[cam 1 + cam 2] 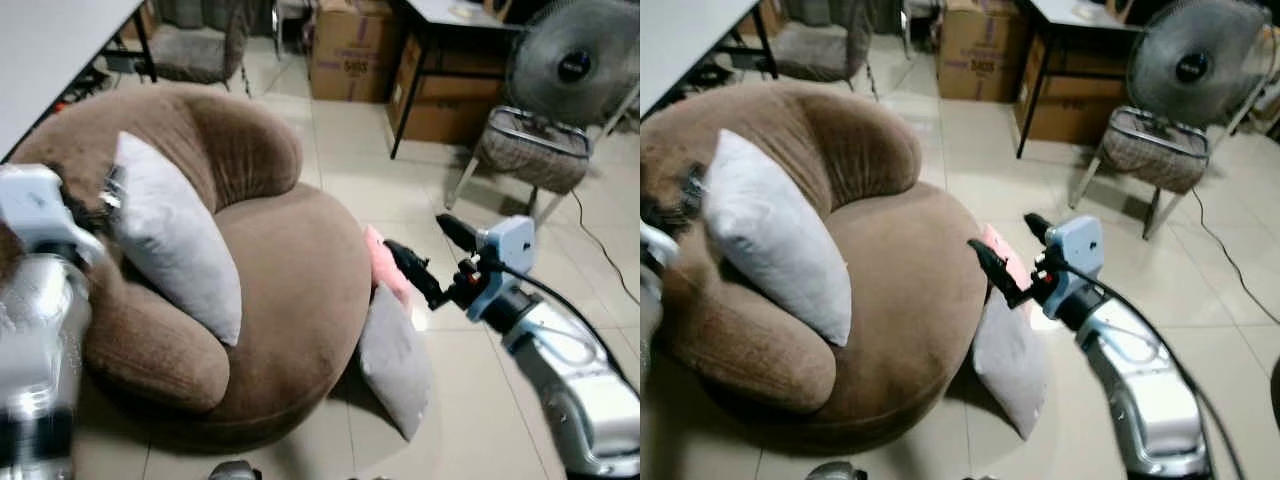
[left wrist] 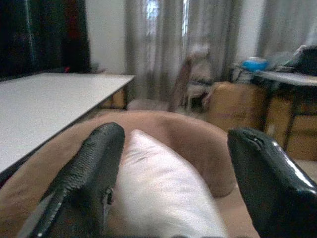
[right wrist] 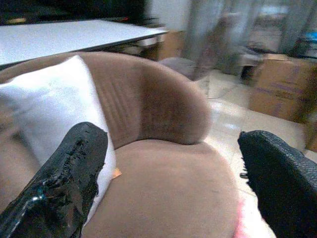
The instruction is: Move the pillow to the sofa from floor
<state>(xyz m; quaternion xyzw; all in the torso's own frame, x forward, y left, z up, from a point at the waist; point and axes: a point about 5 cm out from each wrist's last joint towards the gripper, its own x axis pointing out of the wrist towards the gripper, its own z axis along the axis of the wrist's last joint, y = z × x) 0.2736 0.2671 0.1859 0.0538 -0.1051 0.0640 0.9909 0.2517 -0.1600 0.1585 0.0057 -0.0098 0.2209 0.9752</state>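
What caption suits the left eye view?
White pillow on the brown sofa, grey pillow on the floor, open right gripper raised above it.

The round brown sofa (image 1: 280,290) looks like ribbed, matt cloth, the white pillow (image 1: 175,235) smooth fabric, the tiled floor (image 1: 400,190) faintly glossy.

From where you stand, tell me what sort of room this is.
Probably a home living room that doubles as storage. A round brown sofa holds a white pillow and stands on a tiled floor; behind it are cardboard boxes, a standing fan and a cushioned chair.
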